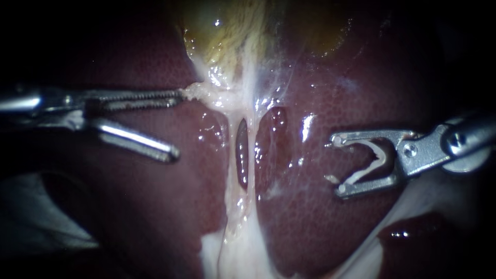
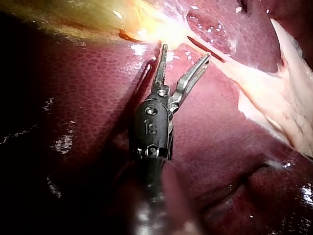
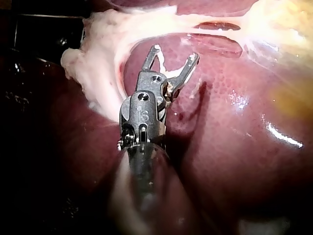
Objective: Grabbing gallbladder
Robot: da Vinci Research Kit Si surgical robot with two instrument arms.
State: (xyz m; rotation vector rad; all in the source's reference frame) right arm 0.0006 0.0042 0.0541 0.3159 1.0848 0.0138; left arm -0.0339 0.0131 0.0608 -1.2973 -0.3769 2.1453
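The yellowish gallbladder (image 1: 227,31) lies at the top of the endoscope view, and white tissue (image 1: 227,95) runs down from its lower end. My left instrument (image 1: 178,124) comes in from the left with its jaws open. The tip of its toothed upper jaw touches the white tissue's left fringe, while the lower jaw hangs over the liver (image 1: 155,206). The left wrist view shows the left instrument (image 2: 186,51) open just short of the gallbladder (image 2: 98,19). My right instrument (image 1: 336,165) hovers over the liver, its wide-set jaws holding a white V-shaped clip (image 1: 374,160).
Two pale strands (image 1: 250,134) run down the middle with a dark slit-shaped gap (image 1: 242,155) between them. They widen into white tissue (image 1: 232,253) at the bottom. The right wrist view shows the right instrument (image 3: 175,52) near a white tissue lump (image 3: 93,63).
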